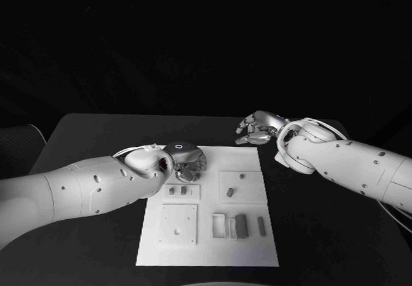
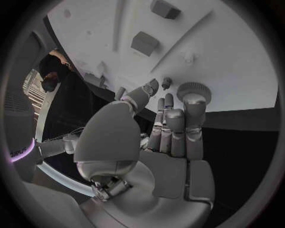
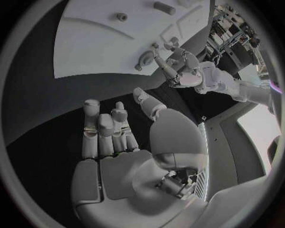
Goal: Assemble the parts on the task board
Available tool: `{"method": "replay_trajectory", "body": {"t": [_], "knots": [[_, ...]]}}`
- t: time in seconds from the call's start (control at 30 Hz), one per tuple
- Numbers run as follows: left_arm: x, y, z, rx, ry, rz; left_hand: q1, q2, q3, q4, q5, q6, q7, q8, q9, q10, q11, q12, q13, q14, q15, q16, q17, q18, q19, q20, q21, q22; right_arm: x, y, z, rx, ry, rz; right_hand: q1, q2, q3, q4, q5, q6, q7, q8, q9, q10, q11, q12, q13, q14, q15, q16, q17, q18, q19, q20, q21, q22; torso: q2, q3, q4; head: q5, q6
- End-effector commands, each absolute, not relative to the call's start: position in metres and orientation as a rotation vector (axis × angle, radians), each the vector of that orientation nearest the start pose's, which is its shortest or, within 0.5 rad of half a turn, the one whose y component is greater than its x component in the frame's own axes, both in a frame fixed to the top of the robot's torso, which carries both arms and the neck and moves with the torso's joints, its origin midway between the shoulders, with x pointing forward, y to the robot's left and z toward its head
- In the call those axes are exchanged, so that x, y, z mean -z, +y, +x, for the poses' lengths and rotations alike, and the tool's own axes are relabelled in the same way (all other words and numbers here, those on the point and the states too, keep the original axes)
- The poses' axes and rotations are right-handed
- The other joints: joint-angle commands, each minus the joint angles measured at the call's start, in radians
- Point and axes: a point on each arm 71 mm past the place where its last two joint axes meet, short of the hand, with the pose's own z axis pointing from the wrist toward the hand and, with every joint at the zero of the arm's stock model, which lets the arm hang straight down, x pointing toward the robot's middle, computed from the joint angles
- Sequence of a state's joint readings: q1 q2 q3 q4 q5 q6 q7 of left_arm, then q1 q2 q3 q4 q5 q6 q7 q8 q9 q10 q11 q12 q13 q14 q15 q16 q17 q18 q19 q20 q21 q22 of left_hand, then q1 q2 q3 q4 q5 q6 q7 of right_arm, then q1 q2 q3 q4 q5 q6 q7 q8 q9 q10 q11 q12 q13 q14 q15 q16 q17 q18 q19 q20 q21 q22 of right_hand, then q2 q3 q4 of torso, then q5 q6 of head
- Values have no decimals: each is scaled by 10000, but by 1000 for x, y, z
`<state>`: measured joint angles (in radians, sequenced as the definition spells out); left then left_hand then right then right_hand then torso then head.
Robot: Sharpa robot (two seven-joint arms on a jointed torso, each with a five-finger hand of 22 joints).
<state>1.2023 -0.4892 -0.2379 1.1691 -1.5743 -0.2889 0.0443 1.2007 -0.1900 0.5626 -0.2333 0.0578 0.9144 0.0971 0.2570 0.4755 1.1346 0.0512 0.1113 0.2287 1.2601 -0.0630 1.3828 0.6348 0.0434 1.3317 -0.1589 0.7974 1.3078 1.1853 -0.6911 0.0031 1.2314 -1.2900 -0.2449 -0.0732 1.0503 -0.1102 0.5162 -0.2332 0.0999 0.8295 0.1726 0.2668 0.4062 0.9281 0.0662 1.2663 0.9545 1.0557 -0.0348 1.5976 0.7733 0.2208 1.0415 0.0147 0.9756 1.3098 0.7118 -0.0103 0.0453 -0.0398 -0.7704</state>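
Near edge of board: the white rectangular task board (image 1: pixel 208 245) lies in the middle of the black table (image 1: pixel 96 129); toward its near edge sit a square white block (image 1: pixel 179 223) and a cluster of upright grey rectangular parts (image 1: pixel 242 225).
Mid board: two small grey parts (image 1: pixel 177 191) stand in a recess on the left half; two small grey parts sit on the square plate on the right half.
Left hand: the silver left hand (image 1: pixel 186 162) is placed over the far left corner of the board; a small grey ribbed round part (image 2: pixel 194 91) is seen at its fingertips (image 2: pixel 194 114) in the left wrist view — touched there, though whether it is truly gripped cannot be told.
Right hand: the silver right hand (image 1: pixel 259 129) hangs over the table just beyond the far right corner — fingers loosely curled, nothing held.
Step in hand: judged to be pickup or seating of the round part.
Next move: a secure pinch is called for, then alignment over its seat.
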Motion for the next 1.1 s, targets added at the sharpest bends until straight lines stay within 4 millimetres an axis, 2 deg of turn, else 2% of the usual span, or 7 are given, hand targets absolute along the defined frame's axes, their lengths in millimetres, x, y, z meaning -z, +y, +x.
{"method": "replay_trajectory", "body": {"t": [0.03, 0.5, 0.83, 1.1], "knots": [[267, 107, 504, 6498, 17575, 5612, -39, 152, 12, 61, -28, 142, 3, 97, 7, 128, -7, -25, 33, 73, 10, -69, -18, 1351, 34, 11, 52, 182, 202, -210, 538, -6338, 17604, 456, -75, -7, 6, 73, 38, 4, 63, -24, -13, -88, 13, 41, -16, 34, -28, -30, 13, 410, -33, -67, -28, 95, 3, 3, 0, 1, 6], [273, 108, 507, 6091, 17904, 5771, -81, 267, 2, 32, -31, 260, 33, 155, 5, 186, 23, -48, 51, 23, 37, -81, -37, 1340, -30, 17, 52, 191, 202, -209, 538, -6371, 17597, 440, -73, -7, 6, 70, 38, 4, 63, -23, -15, -90, 13, 46, -21, 34, -27, -30, 13, 410, -32, -68, -28, 95, 10, -12, -5, -30, -18], [274, 111, 510, 5918, 17841, 5667, -84, 312, 16, 20, -29, 278, 64, 161, -5, 170, 54, -80, 48, -1, 66, -79, -41, 1340, -53, 32, 53, 193, 201, -209, 538, -6368, 17598, 442, -74, -7, 5, 69, 38, 4, 63, -22, -15, -91, 13, 49, -25, 35, -27, -30, 14, 410, -31, -68, -28, 95, 4, -7, 4, -42, -29], [275, 111, 511, 5834, 17955, 5698, -61, 496, 78, 12, -27, 324, 131, 178, -19, 263, 99, -70, 74, -25, 111, -63, -45, 1358, -75, 68, 63, 195, 201, -208, 538, -6379, 17595, 436, -73, -7, 5, 68, 38, 4, 63, -21, -16, -92, 13, 51, -28, 35, -27, -30, 14, 410, -32, -68, -29, 95, 3, -6, 1, -44, -28]]}}
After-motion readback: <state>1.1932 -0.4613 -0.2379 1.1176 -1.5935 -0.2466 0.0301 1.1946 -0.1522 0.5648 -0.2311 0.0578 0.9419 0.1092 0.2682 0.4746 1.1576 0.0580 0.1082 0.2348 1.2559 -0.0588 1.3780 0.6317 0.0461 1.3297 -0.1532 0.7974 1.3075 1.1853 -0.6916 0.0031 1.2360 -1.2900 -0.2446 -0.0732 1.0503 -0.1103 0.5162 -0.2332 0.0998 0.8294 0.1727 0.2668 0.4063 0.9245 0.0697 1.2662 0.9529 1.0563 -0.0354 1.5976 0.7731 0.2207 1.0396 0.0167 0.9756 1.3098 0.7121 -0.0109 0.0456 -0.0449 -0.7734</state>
